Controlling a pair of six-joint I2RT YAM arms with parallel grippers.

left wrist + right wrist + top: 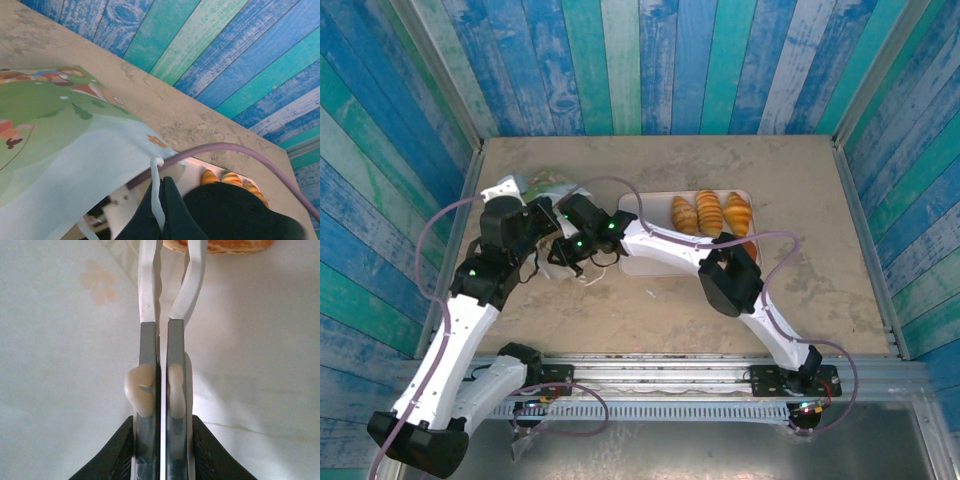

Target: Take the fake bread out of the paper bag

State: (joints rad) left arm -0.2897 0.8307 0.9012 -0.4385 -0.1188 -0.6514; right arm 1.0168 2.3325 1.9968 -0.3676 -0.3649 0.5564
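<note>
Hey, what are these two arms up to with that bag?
They are emptying toy bread out of a white paper bag. The left gripper is pinched shut on the bag's cord handle. The right gripper is inside the bag, its fingers close together with the tips at a golden pastry; whether it actually grips it is unclear. Three croissants already lie on the pale tray beside the bag.
</note>
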